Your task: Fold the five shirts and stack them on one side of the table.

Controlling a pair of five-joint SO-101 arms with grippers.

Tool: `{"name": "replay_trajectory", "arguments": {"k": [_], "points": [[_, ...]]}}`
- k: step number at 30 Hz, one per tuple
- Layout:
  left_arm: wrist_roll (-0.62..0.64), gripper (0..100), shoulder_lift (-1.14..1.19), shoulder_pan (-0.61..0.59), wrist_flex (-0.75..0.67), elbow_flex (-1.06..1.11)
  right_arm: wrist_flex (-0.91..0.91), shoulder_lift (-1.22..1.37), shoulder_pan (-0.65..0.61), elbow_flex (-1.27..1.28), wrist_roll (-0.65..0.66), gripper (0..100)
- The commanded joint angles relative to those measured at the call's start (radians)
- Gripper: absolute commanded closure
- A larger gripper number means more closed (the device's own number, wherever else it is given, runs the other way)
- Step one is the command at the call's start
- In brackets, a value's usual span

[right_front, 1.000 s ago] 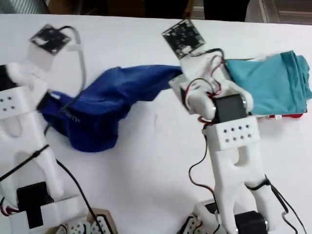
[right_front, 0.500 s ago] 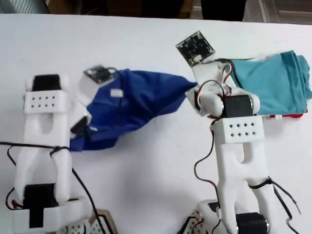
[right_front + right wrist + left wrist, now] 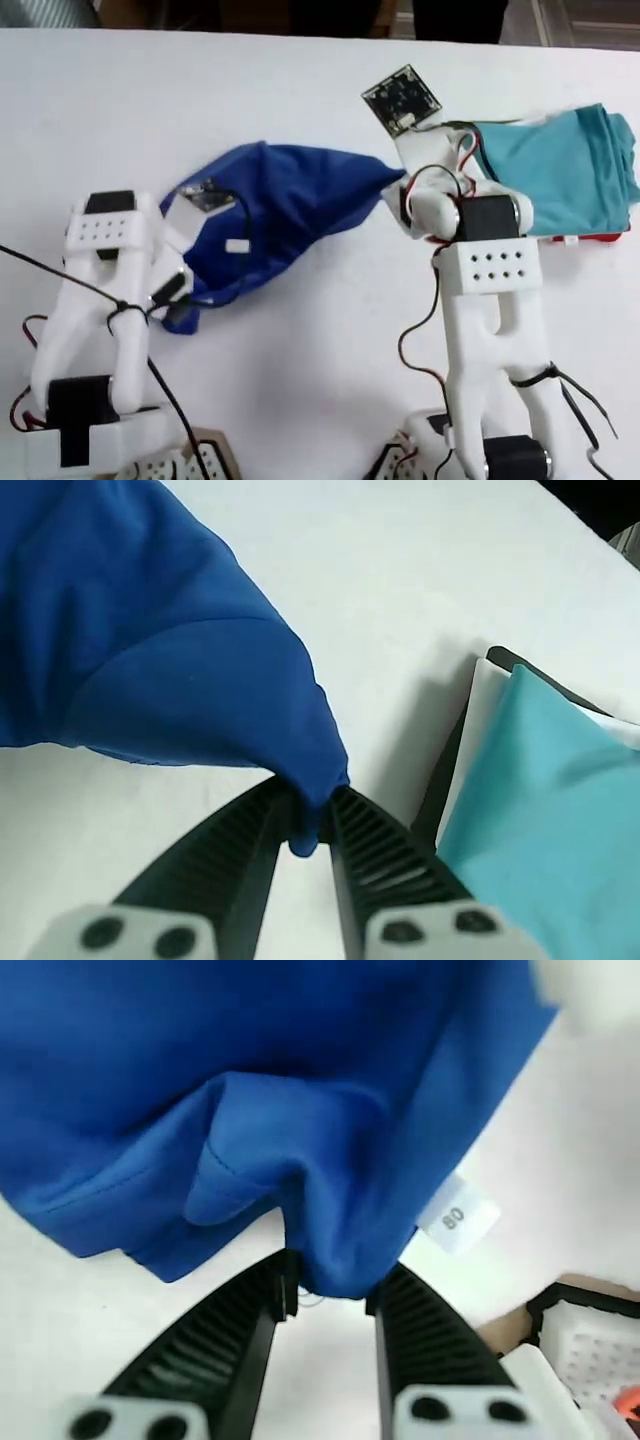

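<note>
Blue shirt (image 3: 280, 205): bunched and stretched across the middle of the table between the two arms. One end is at each gripper and the body sags onto the tabletop.
Left gripper (image 3: 335, 1285): jaws narrow, pinching a fold at the blue shirt's edge. The cloth bulges out above the fingertips.
Right gripper (image 3: 312, 810): jaws nearly together, clamped on a corner of the blue shirt. A small tip of cloth pokes through between them.
Size tag (image 3: 458, 1217): white, sewn to the blue shirt, just beside the left gripper.
Teal shirt (image 3: 560, 170): folded, lying flat on the right arm's side of the table, just beside that arm's wrist.
Red cloth (image 3: 600, 238): a thin strip showing under the teal shirt's near edge.
Table (image 3: 300, 80): white, bearing both shirts.
</note>
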Motion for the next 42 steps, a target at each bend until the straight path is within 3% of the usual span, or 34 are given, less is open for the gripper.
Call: {"name": "replay_trajectory", "arguments": {"k": [1, 5, 11, 16, 19, 29, 34, 42], "points": [[-0.011, 88, -0.035, 0.002, -0.031, 0.004, -0.004, -0.039, 0.005, -0.006, -0.002, 97.8], [-0.014, 88, -0.029, -0.009, -0.040, 0.004, -0.004, -0.039, 0.007, -0.006, -0.003, 97.8], [-0.089, 88, -0.029, -0.020, -0.201, 0.105, -0.004, -0.039, 0.007, -0.006, -0.003, 97.8], [-0.091, 89, -0.037, -0.017, -0.227, 0.131, -0.002, -0.039, 0.007, -0.006, -0.003, 97.8], [-0.087, 99, -0.038, -0.021, -0.213, 0.102, 0.005, -0.039, 0.005, -0.005, -0.003, 97.8], [-0.087, 97, -0.038, -0.057, 0.084, -0.254, 0.016, -0.039, 0.005, -0.005, -0.009, 97.8], [-0.087, 97, -0.038, -0.051, 0.249, -0.444, 0.005, -0.041, 0.013, -0.040, -0.152, 97.8], [-0.094, 97, -0.038, -0.130, 0.292, -0.708, 0.005, -0.035, 0.013, -0.285, -0.061, 97.8]]}}
